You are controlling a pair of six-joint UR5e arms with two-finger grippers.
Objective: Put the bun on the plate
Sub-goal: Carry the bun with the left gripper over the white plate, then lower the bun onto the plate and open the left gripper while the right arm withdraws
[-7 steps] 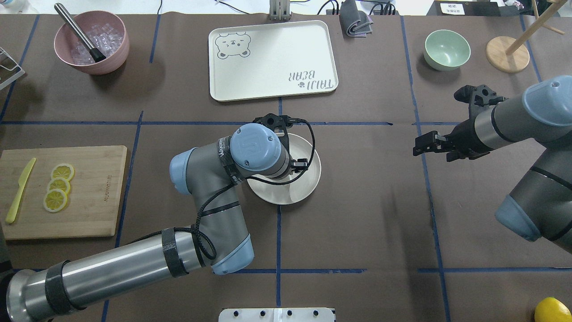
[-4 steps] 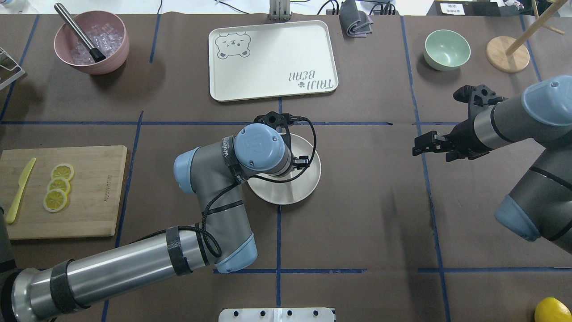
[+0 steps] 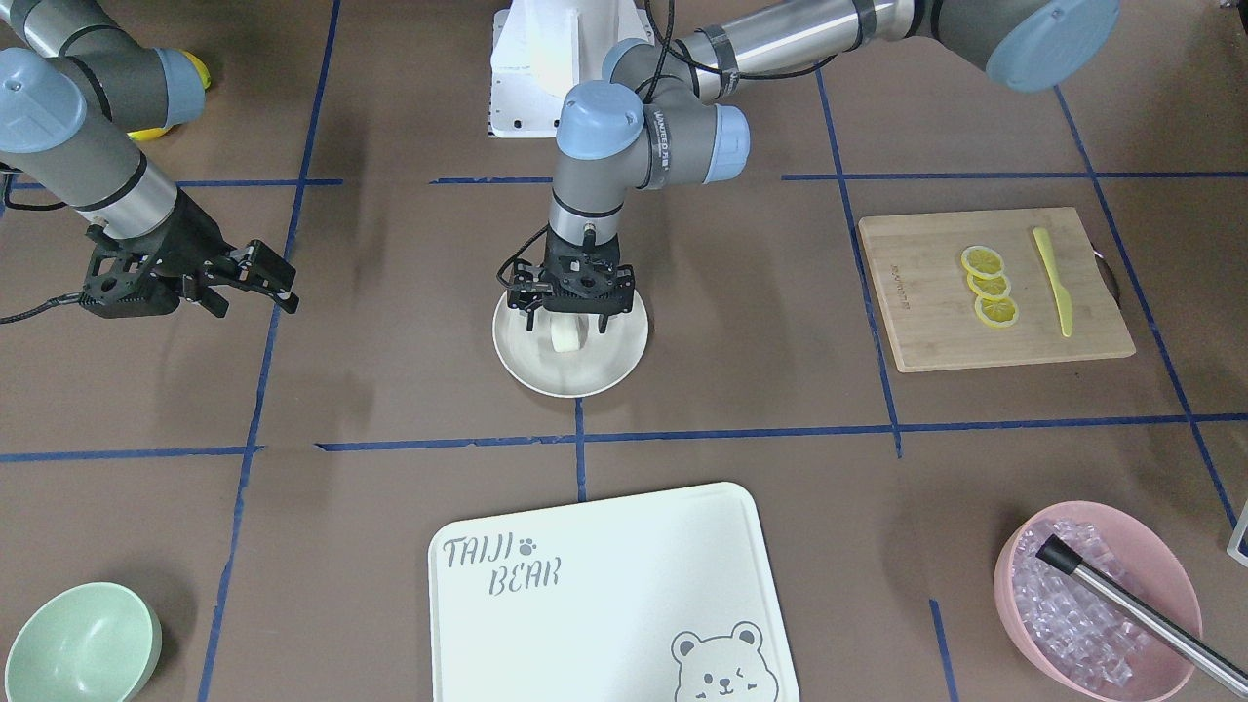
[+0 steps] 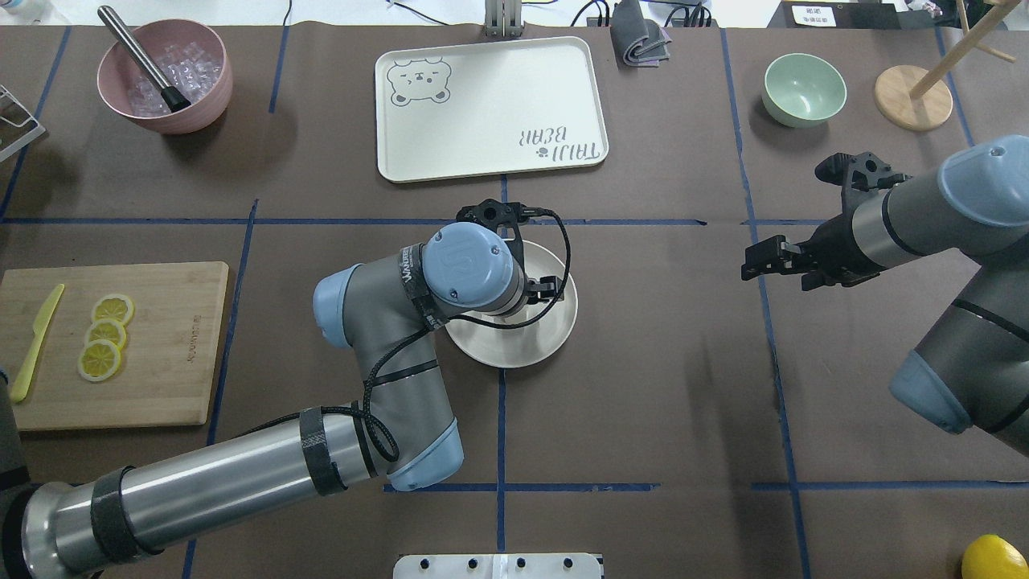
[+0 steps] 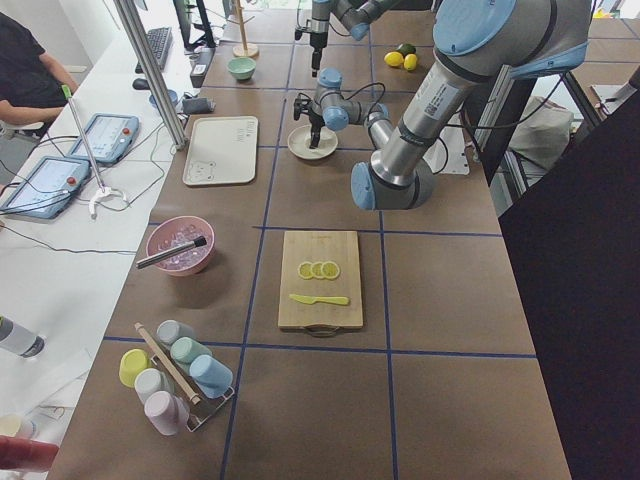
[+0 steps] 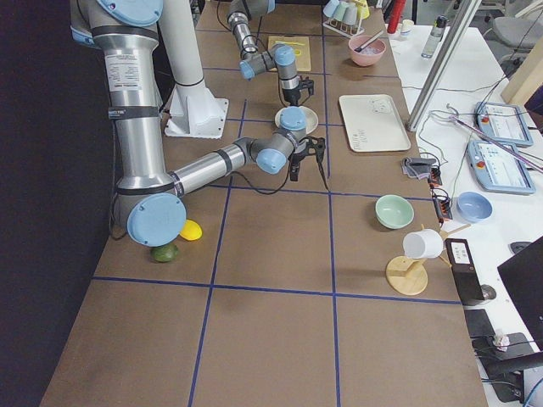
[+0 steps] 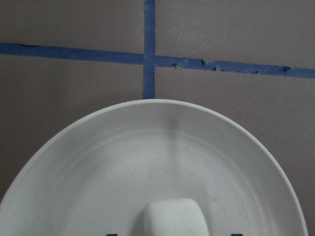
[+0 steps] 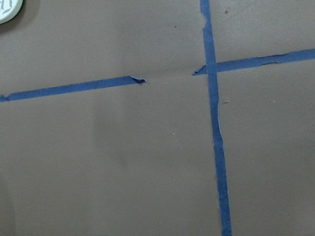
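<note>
The round cream-white plate (image 3: 585,383) lies at the table's middle, and its rim also shows beside the left wrist from overhead (image 4: 551,336). The small white bun (image 3: 565,338) rests on the plate. My left gripper (image 3: 568,320) points straight down just above it, open, one finger on each side of the bun and clear of it. The left wrist view has the bun (image 7: 174,219) at its bottom edge, on the plate (image 7: 98,162). From overhead the wrist hides the bun. My right gripper (image 4: 749,264) hovers open and empty, far off to the right.
A bear-print tray (image 4: 490,104) lies beyond the plate. On the left are a cutting board (image 4: 177,346) with lemon slices and a knife, and a pink bowl (image 4: 205,104) of ice. A mint bowl (image 4: 804,88), a wooden stand (image 4: 912,96) and a lemon (image 4: 993,555) sit right.
My left wrist has shifted a little to the right over the plate. The right arm has barely moved.
</note>
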